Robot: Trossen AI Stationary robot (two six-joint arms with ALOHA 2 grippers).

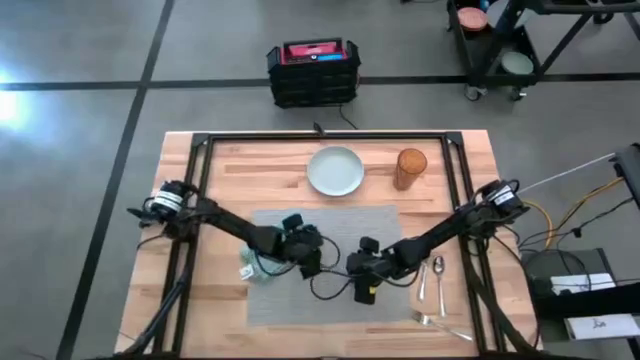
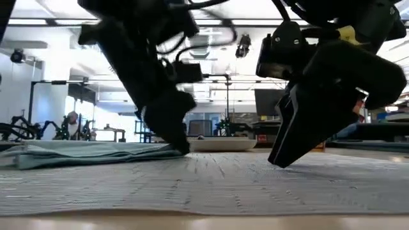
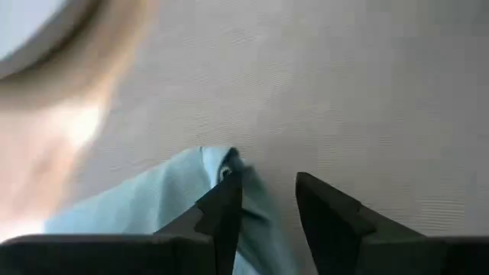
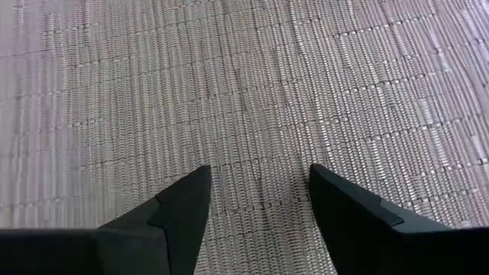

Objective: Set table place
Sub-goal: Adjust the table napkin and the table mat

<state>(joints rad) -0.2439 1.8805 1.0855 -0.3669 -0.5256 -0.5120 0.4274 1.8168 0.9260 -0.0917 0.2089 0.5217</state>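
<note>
Surface: light wood, black frame rail.
Placemat: grey woven, flat, centred toward near edge.
Plate: past placemat's far edge.
Napkin: teal, at placemat's left edge.
Left gripper: fingers narrowly parted, one on napkin.
Right gripper: open, empty, low over placemat's near part.

Two dark six-joint arms w/ black cables, silver bands nr bases; blunt black wedge fingers.
</note>
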